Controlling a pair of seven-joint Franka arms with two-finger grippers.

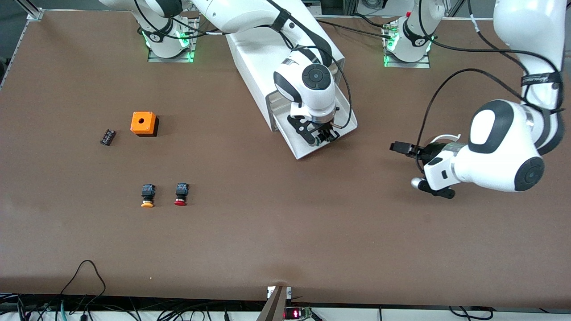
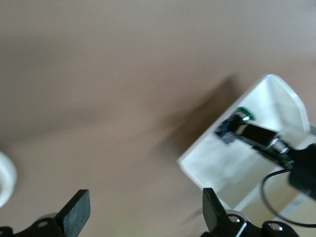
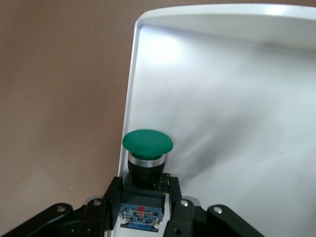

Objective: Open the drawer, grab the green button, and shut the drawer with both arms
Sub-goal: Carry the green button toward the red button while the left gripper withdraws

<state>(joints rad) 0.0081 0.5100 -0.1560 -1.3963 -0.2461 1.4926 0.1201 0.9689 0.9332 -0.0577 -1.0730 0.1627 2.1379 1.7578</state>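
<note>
Left claw (image 2: 143, 212) open over bare table (image 2: 108, 74); right claw (image 2: 256, 134) grips green button (image 2: 243, 114) over drawer (image 2: 276, 94).

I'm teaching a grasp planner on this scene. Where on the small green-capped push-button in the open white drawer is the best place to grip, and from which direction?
Grip the black blocky body below the round cap of the green-capped push-button, coming down from above into the open white drawer. The body's flat sides suit two fingers; the domed cap would likely slip. The right gripper already closes there. The left gripper waits open over the table.
</note>
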